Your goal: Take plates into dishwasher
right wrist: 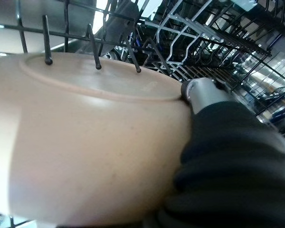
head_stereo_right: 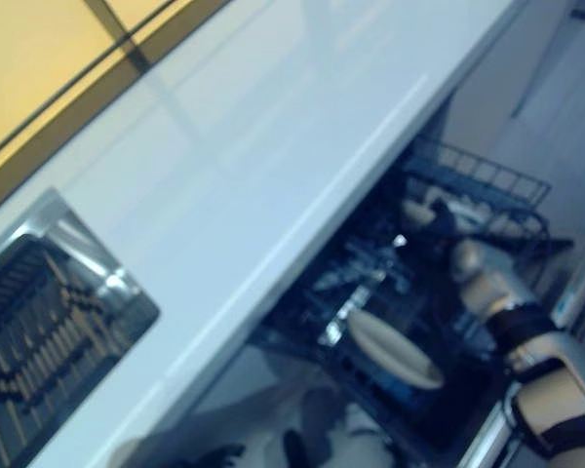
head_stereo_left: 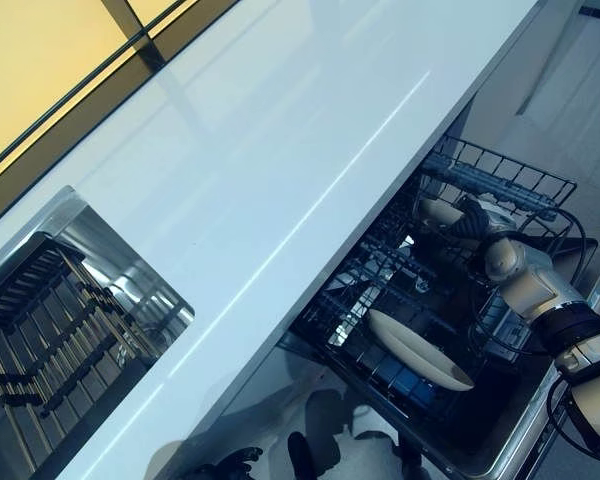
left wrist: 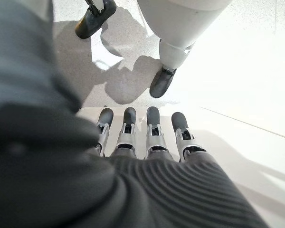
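Right hand point(head_stereo_left: 470, 225) grips a plate point(right wrist: 85, 142) low among the rack point(head_stereo_left: 500, 180) tines, 1 plate point(head_stereo_left: 420, 350) already racked; left hand point(left wrist: 142, 133) hangs straight-fingered, empty; a snagged rim could tip it sideways.

Beige plate point(right wrist: 85, 142); black wire rack point(head_stereo_left: 500, 180); pale, perhaps white, counter point(head_stereo_left: 280, 170)
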Tool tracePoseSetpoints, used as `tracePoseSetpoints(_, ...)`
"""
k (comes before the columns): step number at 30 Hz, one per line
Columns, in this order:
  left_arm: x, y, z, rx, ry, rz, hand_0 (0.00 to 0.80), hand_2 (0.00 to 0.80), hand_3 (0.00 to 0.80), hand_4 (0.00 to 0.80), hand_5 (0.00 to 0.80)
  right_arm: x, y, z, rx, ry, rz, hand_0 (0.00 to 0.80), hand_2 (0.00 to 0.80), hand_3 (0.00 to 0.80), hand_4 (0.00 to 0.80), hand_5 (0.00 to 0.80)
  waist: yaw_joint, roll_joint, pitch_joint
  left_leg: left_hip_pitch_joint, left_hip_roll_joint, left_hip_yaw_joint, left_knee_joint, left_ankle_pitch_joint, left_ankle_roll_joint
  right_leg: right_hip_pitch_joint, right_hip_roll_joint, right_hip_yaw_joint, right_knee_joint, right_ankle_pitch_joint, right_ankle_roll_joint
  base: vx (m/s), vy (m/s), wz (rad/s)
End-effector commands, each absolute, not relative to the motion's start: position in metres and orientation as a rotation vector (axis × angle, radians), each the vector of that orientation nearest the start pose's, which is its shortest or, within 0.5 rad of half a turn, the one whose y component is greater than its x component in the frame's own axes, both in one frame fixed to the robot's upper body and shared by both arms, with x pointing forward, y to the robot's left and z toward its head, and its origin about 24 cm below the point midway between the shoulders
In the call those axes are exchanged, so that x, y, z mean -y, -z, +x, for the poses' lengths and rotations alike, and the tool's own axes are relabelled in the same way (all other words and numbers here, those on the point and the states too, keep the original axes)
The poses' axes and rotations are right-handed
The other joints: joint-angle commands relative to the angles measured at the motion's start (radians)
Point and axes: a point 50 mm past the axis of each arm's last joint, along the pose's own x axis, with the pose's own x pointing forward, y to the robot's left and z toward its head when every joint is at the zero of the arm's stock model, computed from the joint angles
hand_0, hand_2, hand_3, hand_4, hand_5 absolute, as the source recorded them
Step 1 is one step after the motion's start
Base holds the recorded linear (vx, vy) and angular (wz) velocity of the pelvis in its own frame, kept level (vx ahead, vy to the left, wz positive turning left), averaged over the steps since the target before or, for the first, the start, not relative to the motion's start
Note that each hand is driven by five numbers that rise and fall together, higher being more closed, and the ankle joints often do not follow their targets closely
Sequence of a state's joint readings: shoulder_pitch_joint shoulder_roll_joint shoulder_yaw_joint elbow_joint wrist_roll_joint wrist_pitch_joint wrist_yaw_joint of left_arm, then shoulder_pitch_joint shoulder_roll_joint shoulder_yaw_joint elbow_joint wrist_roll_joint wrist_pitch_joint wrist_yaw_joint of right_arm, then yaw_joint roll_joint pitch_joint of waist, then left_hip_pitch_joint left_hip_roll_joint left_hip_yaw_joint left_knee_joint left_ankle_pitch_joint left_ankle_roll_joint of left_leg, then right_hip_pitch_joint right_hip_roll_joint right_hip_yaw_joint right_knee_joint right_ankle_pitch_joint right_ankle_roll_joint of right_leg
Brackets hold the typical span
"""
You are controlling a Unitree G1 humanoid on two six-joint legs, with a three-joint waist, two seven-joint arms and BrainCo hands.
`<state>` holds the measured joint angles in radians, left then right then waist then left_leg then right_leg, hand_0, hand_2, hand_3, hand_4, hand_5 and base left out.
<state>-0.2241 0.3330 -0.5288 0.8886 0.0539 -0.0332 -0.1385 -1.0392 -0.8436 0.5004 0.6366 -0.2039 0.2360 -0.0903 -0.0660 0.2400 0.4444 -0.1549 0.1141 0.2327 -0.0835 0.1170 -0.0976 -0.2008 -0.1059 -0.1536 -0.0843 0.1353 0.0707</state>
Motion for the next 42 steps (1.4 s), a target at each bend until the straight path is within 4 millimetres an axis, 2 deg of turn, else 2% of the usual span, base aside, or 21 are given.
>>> tracePoseSetpoints(1, -0.181, 0.098, 0.225, -0.729, 0.525, 0.633, 0.0, 0.0, 0.0, 0.0, 0.0, 0.273, -0.252, 0.39, 0.027, 0.352, -1.151, 0.8, 0.8, 0.8, 0.8, 0.8, 0.014, -0.013, 0.034, -0.07, -0.039, -0.044, -0.004, 0.033, -0.027, -0.048, 0.01, -0.063, 0.077, -0.085, 0.0, -0.006, 0.004, 0.04)
tracePoseSetpoints(10, -0.18, 0.098, 0.225, -0.733, 0.525, 0.636, 0.0, 0.0, 0.0, 0.0, 0.0, 0.276, -0.238, 0.391, -0.025, 0.352, -1.126, 0.8, 0.8, 0.8, 0.8, 0.8, 0.018, -0.018, 0.033, -0.059, -0.042, -0.048, -0.004, 0.03, -0.024, -0.036, 0.008, -0.072, 0.083, -0.088, 0.0, -0.002, 0.004, 0.04)
tracePoseSetpoints(12, -0.18, 0.098, 0.225, -0.733, 0.524, 0.636, 0.0, 0.0, 0.0, 0.0, 0.0, 0.276, -0.237, 0.391, -0.032, 0.351, -1.128, 0.725, 0.725, 0.725, 0.725, 0.725, 0.019, -0.019, 0.033, -0.059, -0.042, -0.049, -0.004, 0.031, -0.024, -0.036, 0.008, -0.072, 0.084, -0.087, 0.001, 0.001, 0.006, 0.04)
tracePoseSetpoints(14, -0.18, 0.098, 0.226, -0.732, 0.523, 0.636, 0.0, 0.0, 0.0, 0.0, 0.0, 0.277, -0.235, 0.391, -0.035, 0.351, -1.127, 0.693, 0.693, 0.693, 0.693, 0.693, 0.019, -0.021, 0.033, -0.057, -0.042, -0.048, -0.004, 0.03, -0.022, -0.032, 0.008, -0.073, 0.084, -0.087, 0.001, -0.005, 0.009, 0.04)
tracePoseSetpoints(15, -0.179, 0.098, 0.226, -0.731, 0.523, 0.637, 0.0, 0.0, 0.0, 0.0, 0.0, 0.277, -0.233, 0.39, -0.038, 0.353, -1.124, 0.643, 0.643, 0.643, 0.643, 0.643, 0.019, -0.023, 0.033, -0.056, -0.042, -0.049, -0.004, 0.03, -0.022, -0.032, 0.008, -0.072, 0.084, -0.087, 0.001, 0.0, 0.0, 0.0)
tracePoseSetpoints(16, -0.179, 0.098, 0.226, -0.732, 0.522, 0.638, 0.0, 0.0, 0.0, 0.0, 0.0, 0.277, -0.232, 0.39, -0.036, 0.361, -1.121, 0.471, 0.471, 0.471, 0.471, 0.471, 0.02, -0.025, 0.032, -0.055, -0.042, -0.049, -0.004, 0.029, -0.021, -0.03, 0.008, -0.073, 0.085, -0.087, 0.001, 0.0, 0.0, 0.0)
tracePoseSetpoints(17, -0.18, 0.098, 0.226, -0.732, 0.521, 0.638, 0.0, 0.0, 0.0, 0.0, 0.0, 0.277, -0.231, 0.39, -0.036, 0.361, -1.122, 0.402, 0.402, 0.402, 0.402, 0.402, 0.02, -0.026, 0.032, -0.054, -0.042, -0.049, -0.004, 0.029, -0.021, -0.029, 0.009, -0.073, 0.085, -0.087, 0.001, 0.0, 0.0, 0.0)
tracePoseSetpoints(18, -0.18, 0.098, 0.226, -0.733, 0.52, 0.638, 0.0, 0.0, 0.0, 0.0, 0.0, 0.277, -0.231, 0.39, -0.038, 0.363, -1.122, 0.235, 0.235, 0.235, 0.235, 0.235, 0.02, -0.027, 0.031, -0.053, -0.042, -0.049, -0.004, 0.028, -0.021, -0.029, 0.008, -0.074, 0.086, -0.087, 0.001, 0.0, 0.0, 0.0)
tracePoseSetpoints(21, -0.18, 0.098, 0.226, -0.734, 0.518, 0.64, 0.0, 0.0, 0.0, 0.0, 0.0, 0.278, -0.231, 0.39, -0.039, 0.374, -1.12, 0.0, 0.0, 0.0, 0.0, 0.0, 0.021, -0.03, 0.029, -0.052, -0.043, -0.051, -0.004, 0.028, -0.019, -0.026, 0.009, -0.074, 0.085, -0.086, 0.002, 0.0, 0.0, 0.0)
tracePoseSetpoints(42, -0.185, 0.098, 0.225, -0.748, 0.492, 0.643, 0.0, 0.0, 0.0, 0.0, 0.0, 0.279, -0.232, 0.387, 0.007, 0.386, -1.113, 0.0, 0.0, 0.0, 0.0, 0.0, 0.023, -0.058, 0.015, -0.046, -0.042, -0.056, -0.004, 0.027, -0.012, -0.013, 0.018, -0.069, 0.078, -0.076, 0.003, 0.0, 0.0, 0.0)
